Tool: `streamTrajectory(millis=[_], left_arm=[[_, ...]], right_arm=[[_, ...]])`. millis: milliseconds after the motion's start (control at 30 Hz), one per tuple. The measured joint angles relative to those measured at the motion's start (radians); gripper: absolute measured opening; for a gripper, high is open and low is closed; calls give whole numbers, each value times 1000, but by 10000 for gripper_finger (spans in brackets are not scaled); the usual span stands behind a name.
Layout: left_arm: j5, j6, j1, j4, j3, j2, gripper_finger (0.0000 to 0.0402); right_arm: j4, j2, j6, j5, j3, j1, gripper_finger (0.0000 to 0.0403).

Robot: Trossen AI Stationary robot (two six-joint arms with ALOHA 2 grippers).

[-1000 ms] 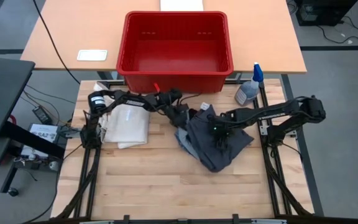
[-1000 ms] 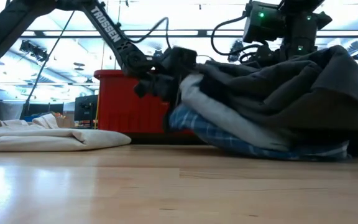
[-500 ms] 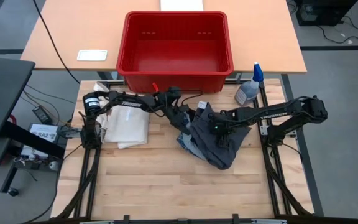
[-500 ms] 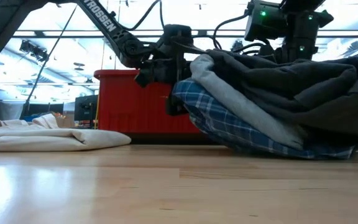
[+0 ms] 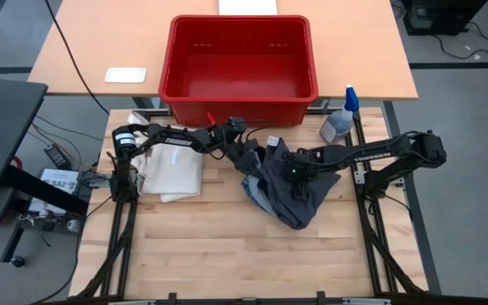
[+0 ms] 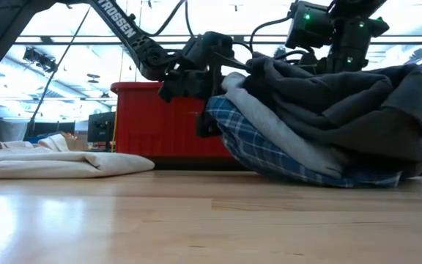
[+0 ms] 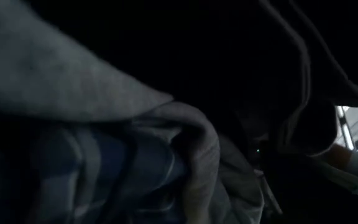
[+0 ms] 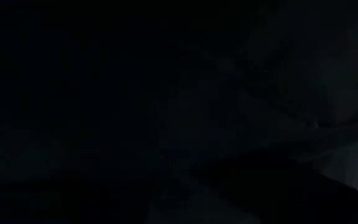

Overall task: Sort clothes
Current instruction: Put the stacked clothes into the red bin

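Observation:
The clothes lie in one heap (image 5: 291, 188) in the middle of the table. A dark grey cloth (image 6: 357, 103) is on top, with a lighter grey layer and a blue-and-white plaid cloth (image 6: 269, 150) under it. The heap's right part rests on the wood. My left gripper (image 5: 249, 158) is at the heap's left edge and shut on it. My right gripper (image 5: 299, 174) points down into the top of the dark grey cloth, which hides its tip. Both wrist views show only cloth close up. My left gripper (image 6: 209, 88) holds the heap's left edge (image 6: 229, 103), several layers at once. It comes in nearly level from the table's left. One finger is above the grey layers and a dark finger (image 6: 206, 123) is below the plaid. That edge is lifted off the wood.
A red basket (image 5: 240, 102) stands just beyond the table's far edge. A folded white tote bag (image 5: 176, 174) lies at the left. A spray bottle (image 5: 340, 123) stands at the far right corner. Bare wood (image 5: 227, 254) stretches along the near side.
My left gripper has risen with the heap's left edge. The plaid and grey layers there have come up off the table. The heap's right part has stayed on the wood, and the dark grey top has settled a little.

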Motion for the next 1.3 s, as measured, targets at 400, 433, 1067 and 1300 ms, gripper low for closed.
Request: streamTrajectory(millis=[400, 433, 1067, 1300], left_arm=[[-29, 50, 0, -22, 0, 0, 350], [-50, 49, 0, -22, 0, 0, 350], [-156, -128, -3, -25, 0, 0, 379], [-138, -170, 7, -31, 0, 0, 396]], right_arm=[[-21, 0, -25, 12, 8, 17, 244], [-25, 0, -41, 13, 11, 19, 243], [-44, 0, -47, -1, 17, 25, 242], [-96, 0, -25, -6, 48, 25, 242]])
